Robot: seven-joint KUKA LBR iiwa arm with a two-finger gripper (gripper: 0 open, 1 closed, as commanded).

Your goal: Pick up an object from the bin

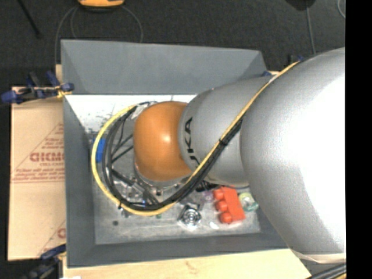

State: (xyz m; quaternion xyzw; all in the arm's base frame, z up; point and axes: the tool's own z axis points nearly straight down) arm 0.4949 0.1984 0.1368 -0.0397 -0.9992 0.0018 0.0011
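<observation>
Grey metal bin (78,214), arm low over the left-middle of the floor

Going left to right: the gripper (135,193) sits under the orange wrist cover (160,138), wrapped in cables (110,156), so I honestly can't tell if it's open, closed or carrying anything. Just to its right by the front wall lies a small shiny silver metal piece (189,217). It looks hard and slick, so probably fiddly to pinch. Right beside that is a red-orange plastic block (228,205), likely light and stiff with flat sides, so I'd grab it across the narrow width. Both sit off to the gripper's right, not under it. A pale greenish bit (249,201) lies just beside the block's right end.
</observation>
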